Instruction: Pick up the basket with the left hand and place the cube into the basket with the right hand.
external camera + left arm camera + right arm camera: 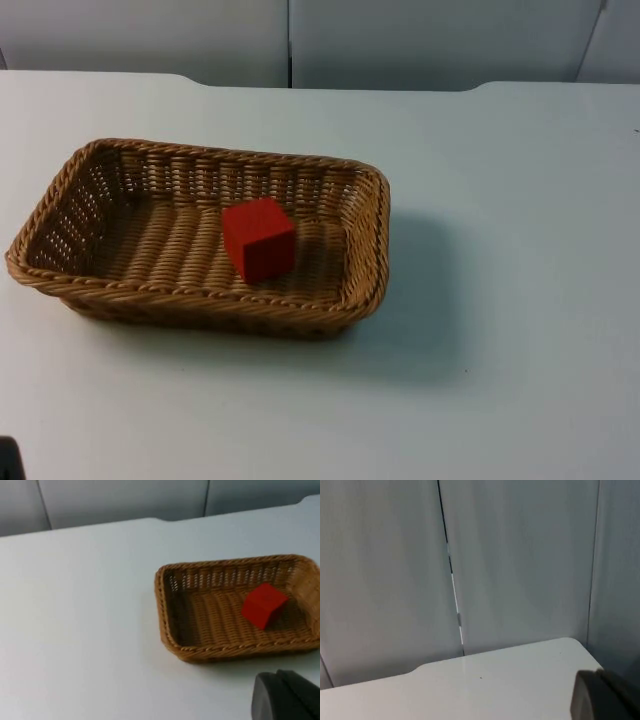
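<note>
Black and rounded, one fingertip of the left end effector (pixel 287 697) sits closest to the left wrist camera, held above the white bench (pixel 520 300) and apart from the rectangular woven wicker basket (pixel 372 262); whether its fingers are spread or closed cannot be told. From this wrist view the basket (pixel 165 625) lies on the bench ahead of that fingertip, with the red cube (pixel 264 605) inside it.

Seen from the top camera, the basket rests flat on the bench, toward the left arm's side, its long sides running across the picture. Its woven rim is unbroken all round. The red cube (pixel 258 238) stands on the basket floor, near the middle and a little toward the right arm's side, turned at a slight angle to the basket walls and touching none of them.

At the right wrist, a black fingertip of the right end effector (pixel 605 695) faces the grey partition wall (pixel 520 565) over the far edge of the bench (pixel 495 685); its finger state cannot be judged either.
</note>
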